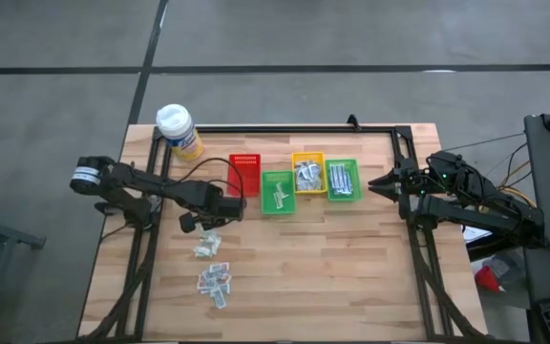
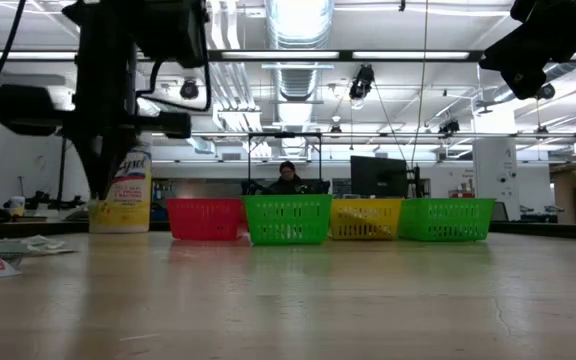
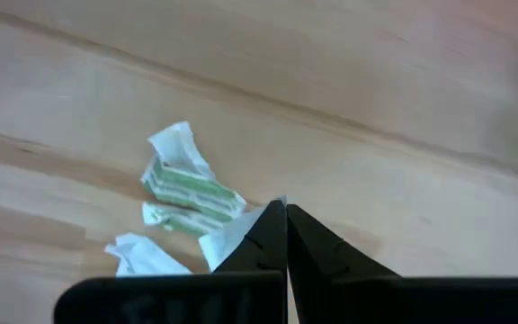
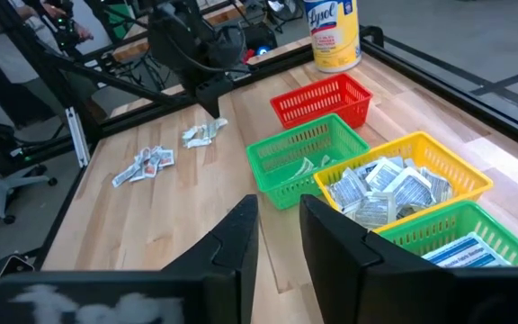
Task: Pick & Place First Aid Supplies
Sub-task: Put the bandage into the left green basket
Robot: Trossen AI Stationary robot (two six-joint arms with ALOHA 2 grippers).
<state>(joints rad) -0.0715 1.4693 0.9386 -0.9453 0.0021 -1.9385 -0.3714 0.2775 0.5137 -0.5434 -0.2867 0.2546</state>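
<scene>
The left gripper (image 3: 286,236) hangs low over the pale wooden table (image 1: 351,268), its two dark fingertips pressed together, and in the left wrist view a white corner of a small packet (image 3: 232,238) shows right at the tips, so it looks pinched there, though how much of it is caught I cannot tell. Just beside those tips lies the crumpled green-and-white sachet (image 3: 192,184) with its long axis running slantwise away from the fingers, part of the near cluster of packets (image 1: 207,244) under the gripper; a second loose heap of red-marked packets (image 1: 214,283) lies a little farther toward the table's front edge. The row of small plastic bins begins close by: the red basket (image 1: 244,174) is nearest the left arm, then a green one (image 1: 277,192), a yellow one (image 1: 308,174) full of silvery wrappers and another green one (image 1: 343,180). The right gripper (image 4: 279,234) waits at the far right edge, its fingers partly apart and holding nothing; the left arm is clearly the nearer to the packets
</scene>
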